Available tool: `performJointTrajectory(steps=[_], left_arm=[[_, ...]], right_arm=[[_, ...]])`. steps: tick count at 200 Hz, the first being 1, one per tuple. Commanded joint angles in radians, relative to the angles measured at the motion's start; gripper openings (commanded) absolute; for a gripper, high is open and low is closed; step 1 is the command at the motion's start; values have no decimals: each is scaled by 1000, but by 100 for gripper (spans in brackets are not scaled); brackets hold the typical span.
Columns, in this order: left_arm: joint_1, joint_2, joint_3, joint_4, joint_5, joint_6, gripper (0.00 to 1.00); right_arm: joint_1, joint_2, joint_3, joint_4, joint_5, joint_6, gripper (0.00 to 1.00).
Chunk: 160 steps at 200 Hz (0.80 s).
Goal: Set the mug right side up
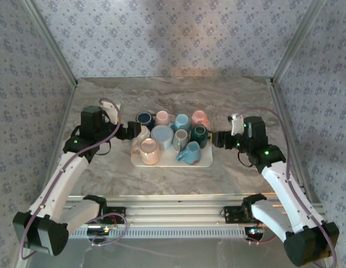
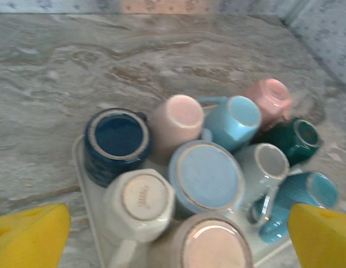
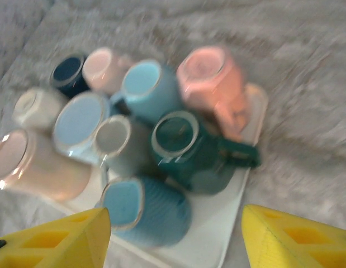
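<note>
A white tray [image 1: 168, 162] sits mid-table [image 1: 228, 95] (a marble-look top), packed with cups in three rough rows. Which one is the task's cannot be singled out, as several stand bottom up.

**Back edge, from the left corner:**
- The navy mug [image 1: 143, 118] stands base up.
- The pink mug [image 1: 161, 116], the blue mug [image 1: 182, 121] and the salmon mug [image 1: 200, 118] at the right corner are all base up.

**Middle row:**
- The cream mug [image 2: 140, 200] is at the left edge, base up, with a stamp showing on its foot.
- The wide blue mug [image 1: 161, 134] beside it is also base up.
- The grey mug [image 1: 180, 138] comes next, base up.
- The green mug [image 1: 198, 134] is by the right edge, upside down, with its base showing and its handle toward that edge.

**Front edge:**
- The blush mug [image 1: 148, 149] is at the left corner, and I cannot tell which end is up.
- The teal mug [image 1: 189, 152] stands upside down toward the right corner, base visible.

The left gripper [image 1: 132, 132] hovers at the tray's left edge, just beside the cream mug. Its yellow fingers [image 2: 30, 234] are spread wide and hold nothing.

The right gripper [image 1: 216, 138] hangs at the right edge near the green mug. Its fingers [image 3: 295, 237] are apart with nothing clamped between them (that wrist view is blurred).
</note>
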Motion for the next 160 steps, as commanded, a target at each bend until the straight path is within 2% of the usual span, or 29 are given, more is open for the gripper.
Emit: performJointTrajectory(steps=[1,11,57,78,129,160], left_arm=[[-17,-16,-13,-9,115,-3,99],[-26,-12,-19,-4,125,-12,99],[-87,33,-48,33,171,-34,100],[-112,58,-39,30,215,-31,99],[-144,68,-51,31,207,-31,99],[-145,67,-51,33,204,-31,99]], right_arm=[[64,-11,15,-100,-35,42,67],[108,1,11,-112,-10,70,69],[342,169,102,-215,276,178,82],[363,237,134,-185,299,237,84],[379,383,166,-132,306,347,83],[410,490,217,-134,385,380,87]])
